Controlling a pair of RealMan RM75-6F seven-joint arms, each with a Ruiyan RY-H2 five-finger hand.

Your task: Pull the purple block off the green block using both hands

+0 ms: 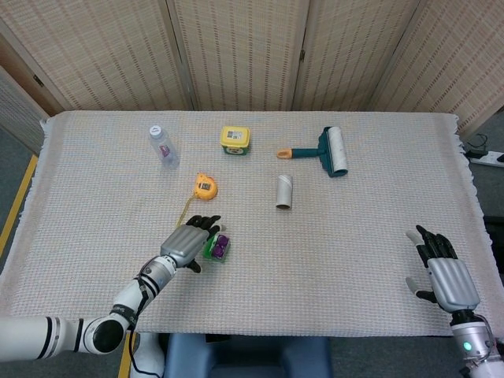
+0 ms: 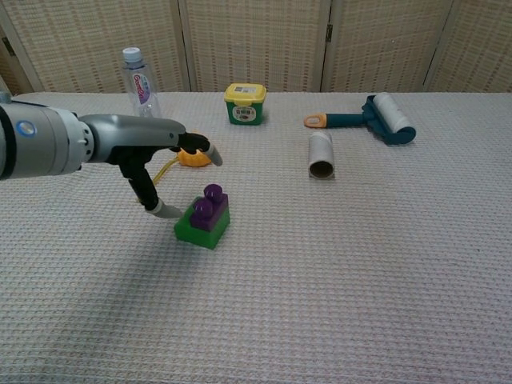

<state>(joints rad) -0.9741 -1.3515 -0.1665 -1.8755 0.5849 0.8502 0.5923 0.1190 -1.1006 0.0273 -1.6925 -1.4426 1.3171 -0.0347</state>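
Now my left hand spreads open over the green block, thumb at its nine o'clock to brace it; purple block sits atop. Right hand waits open, well apart.

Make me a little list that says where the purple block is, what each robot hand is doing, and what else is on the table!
purple block: small purple plastic block stacked on the green plastic block, not pulled off
left hand: left hand at the blocks, one of its fingers by the green block's side, no grip visible
right hand: right hand far off, open, holding nothing
other things: orange tape measure, clear plastic bottle, cardboard tube
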